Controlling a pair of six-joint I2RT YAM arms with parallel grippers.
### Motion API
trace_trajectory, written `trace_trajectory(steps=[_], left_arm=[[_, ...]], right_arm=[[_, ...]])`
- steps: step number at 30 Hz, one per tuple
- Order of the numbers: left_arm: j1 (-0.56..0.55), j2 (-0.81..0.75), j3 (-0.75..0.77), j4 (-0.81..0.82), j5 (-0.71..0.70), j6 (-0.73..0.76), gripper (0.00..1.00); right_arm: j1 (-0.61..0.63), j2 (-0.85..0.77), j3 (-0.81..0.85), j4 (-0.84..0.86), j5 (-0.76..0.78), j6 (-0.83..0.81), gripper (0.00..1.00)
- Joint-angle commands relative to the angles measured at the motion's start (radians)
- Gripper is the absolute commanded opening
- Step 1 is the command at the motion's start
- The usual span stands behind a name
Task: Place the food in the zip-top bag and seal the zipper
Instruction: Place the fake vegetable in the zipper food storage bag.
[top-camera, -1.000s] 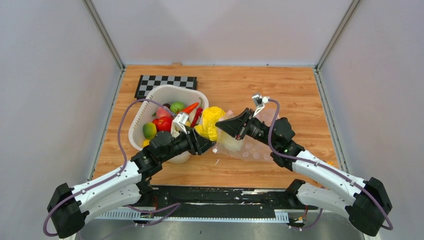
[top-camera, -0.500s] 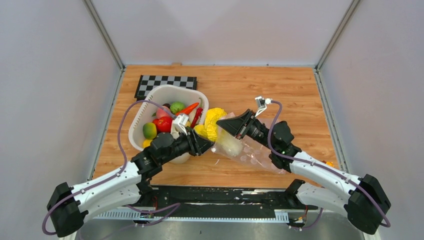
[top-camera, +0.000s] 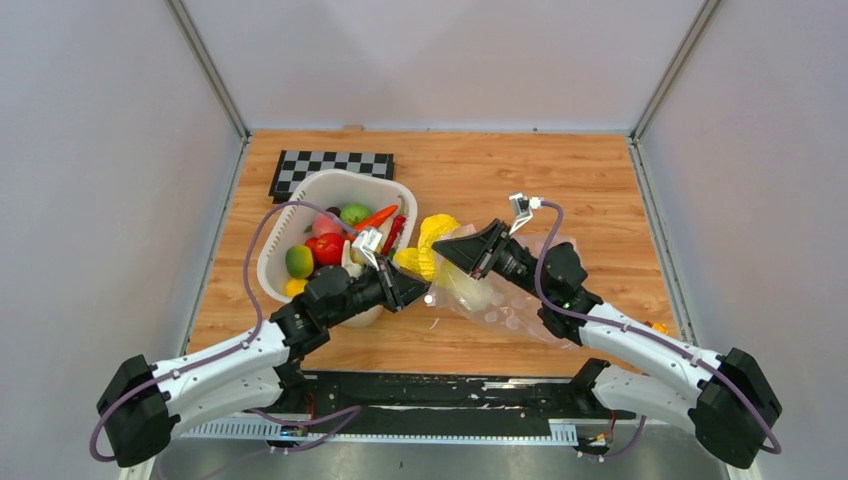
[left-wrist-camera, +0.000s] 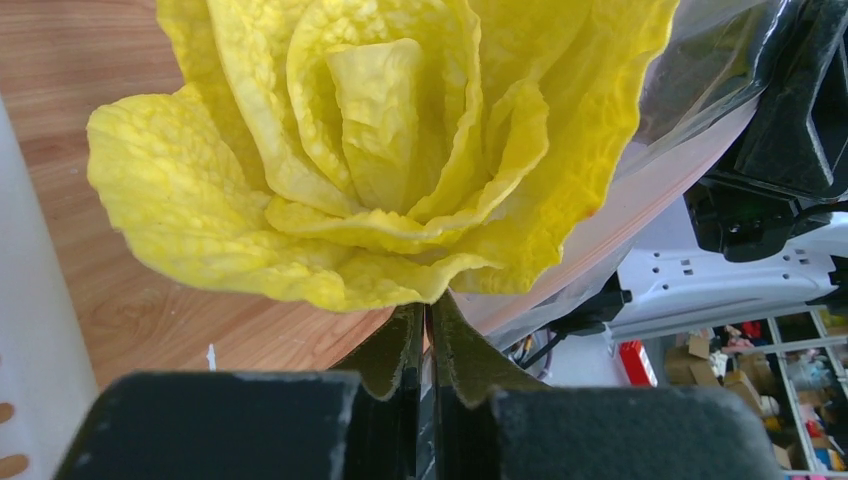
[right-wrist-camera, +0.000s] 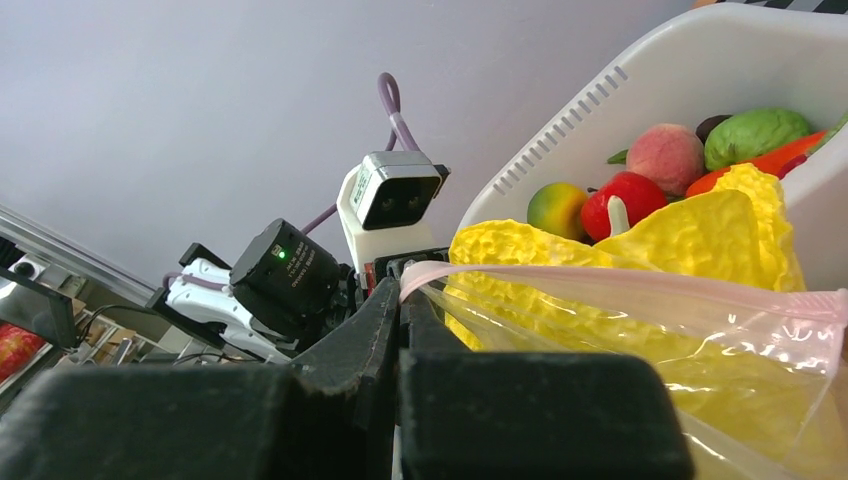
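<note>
At bag mouth, mid-worktop (top-camera: 560, 180): cabbage (top-camera: 430, 245) sits halfway into the bag (top-camera: 505, 305), yellow showing through the film under the pink strip (right-wrist-camera: 620, 285), leaves outside, just beside the basket (top-camera: 330, 180). Left pincer (left-wrist-camera: 428, 318) is pressed together, empty, just under a lower leaf edge. Right pincer (right-wrist-camera: 400, 292) pinches the strip's end, holding the mouth lifted. Cabbage looks light and soft, with floppy leaves likely to bend and snag on the film; the firmer core is the better hold for pushing. Bag is thin, crinkly, probably slippery; the thicker strip is the spot to grip. Other food, tomato (top-camera: 326, 247) included, lies in the basket.
</note>
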Motion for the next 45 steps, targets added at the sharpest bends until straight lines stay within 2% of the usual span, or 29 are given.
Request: trace_trajectory(steps=[1,6,8,10,14,19,22,26,32,33,36,40,43,45], left_arm=[[-0.012,0.026,-0.005,0.051,0.047,0.004,0.08],[-0.012,-0.022,-0.004,0.071,0.017,0.031,0.01],[-0.011,-0.073,0.061,-0.037,-0.040,0.109,0.00],[-0.012,-0.109,0.134,-0.151,-0.091,0.195,0.00],[-0.012,-0.150,0.261,-0.285,-0.157,0.324,0.00],[-0.011,-0.104,0.339,-0.313,-0.082,0.376,0.00],[-0.014,-0.043,0.325,-0.318,-0.039,0.364,0.00],[-0.013,-0.023,0.232,-0.297,-0.039,0.311,0.01],[-0.014,-0.081,0.143,-0.311,-0.078,0.281,0.21],[-0.014,-0.095,0.142,-0.310,-0.077,0.282,0.32],[-0.014,-0.129,0.163,-0.318,-0.078,0.287,0.57],[-0.013,-0.155,0.225,-0.379,-0.070,0.315,0.63],[-0.014,-0.171,0.255,-0.445,-0.104,0.335,0.70],[-0.014,-0.175,0.256,-0.476,-0.136,0.332,0.71]], right_arm=[[-0.002,-0.031,0.024,0.061,0.006,-0.007,0.00],[-0.010,-0.027,0.083,-0.080,-0.052,-0.047,0.00],[-0.021,-0.020,0.131,-0.201,-0.081,-0.088,0.00],[-0.031,-0.027,0.139,-0.237,-0.094,-0.117,0.00],[-0.065,-0.062,0.117,-0.234,-0.111,-0.131,0.00],[-0.083,-0.047,0.084,-0.243,-0.103,-0.152,0.00],[-0.085,-0.031,0.032,-0.168,-0.087,-0.123,0.00],[-0.085,0.014,-0.007,-0.165,-0.066,-0.142,0.00],[-0.087,0.045,-0.075,-0.090,-0.091,-0.143,0.00],[-0.086,0.045,-0.073,-0.084,-0.093,-0.141,0.00],[-0.087,0.033,-0.053,-0.089,-0.116,-0.144,0.00],[-0.086,0.003,-0.024,-0.140,-0.135,-0.162,0.00],[-0.087,-0.031,-0.023,-0.172,-0.131,-0.169,0.00],[-0.087,-0.057,-0.012,-0.193,-0.130,-0.176,0.00]])
